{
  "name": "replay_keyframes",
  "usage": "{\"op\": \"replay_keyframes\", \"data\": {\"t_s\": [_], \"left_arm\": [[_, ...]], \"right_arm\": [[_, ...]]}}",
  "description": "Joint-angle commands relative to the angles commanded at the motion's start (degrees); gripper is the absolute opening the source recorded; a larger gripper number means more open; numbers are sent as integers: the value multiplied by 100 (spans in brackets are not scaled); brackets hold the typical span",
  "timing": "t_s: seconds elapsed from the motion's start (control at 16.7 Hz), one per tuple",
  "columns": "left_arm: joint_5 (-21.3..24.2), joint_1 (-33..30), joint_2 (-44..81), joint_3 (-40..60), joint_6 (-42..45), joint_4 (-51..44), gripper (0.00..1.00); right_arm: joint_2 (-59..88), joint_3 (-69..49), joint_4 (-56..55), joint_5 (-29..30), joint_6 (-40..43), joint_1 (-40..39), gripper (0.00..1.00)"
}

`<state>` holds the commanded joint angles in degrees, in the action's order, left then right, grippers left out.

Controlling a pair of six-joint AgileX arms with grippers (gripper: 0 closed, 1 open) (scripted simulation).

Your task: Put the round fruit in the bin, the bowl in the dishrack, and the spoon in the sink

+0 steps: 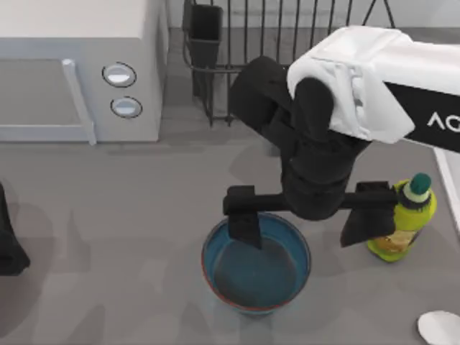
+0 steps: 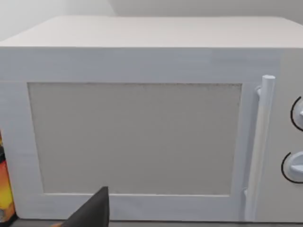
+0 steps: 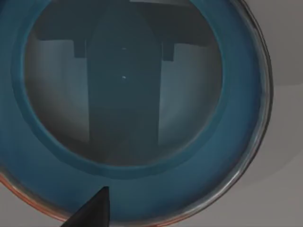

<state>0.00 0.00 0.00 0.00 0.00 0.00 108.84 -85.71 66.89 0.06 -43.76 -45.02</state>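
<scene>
The deep blue bowl (image 1: 256,277) with its thin red-brown rim stands on the table's front middle. My right gripper (image 1: 305,219) hangs open just above it. One finger (image 1: 244,226) is over the bowl's inside and the other stands outside, next to the bottle. In the right wrist view the bowl (image 3: 227,156) lies close below a dark fingertip (image 3: 94,208). The white spoon (image 1: 440,328) lies at the front right corner. At the back stands the dark wire dishrack (image 1: 287,36). My left gripper (image 1: 10,241) is parked at the left edge. The round fruit and the bin are out of view.
A white microwave (image 1: 79,72) with two knobs takes up the back left, and the left wrist view faces the microwave's door (image 2: 135,137). A yellow-green bottle (image 1: 404,223) stands right of the bowl, close to my right gripper's outer finger. A pale raised rim (image 1: 451,187) runs along the right edge.
</scene>
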Motion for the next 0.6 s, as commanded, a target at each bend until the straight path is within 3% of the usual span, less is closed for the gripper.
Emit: {"op": "replay_keyframes", "data": {"t_s": [0.24, 0.6], "left_arm": [[0, 0, 0, 0, 0, 0, 100], [0, 0, 0, 0, 0, 0, 100]], "right_arm": [[206, 515, -720, 2, -368, -365, 100], [465, 1253, -1722, 1, 326, 335, 100]]}}
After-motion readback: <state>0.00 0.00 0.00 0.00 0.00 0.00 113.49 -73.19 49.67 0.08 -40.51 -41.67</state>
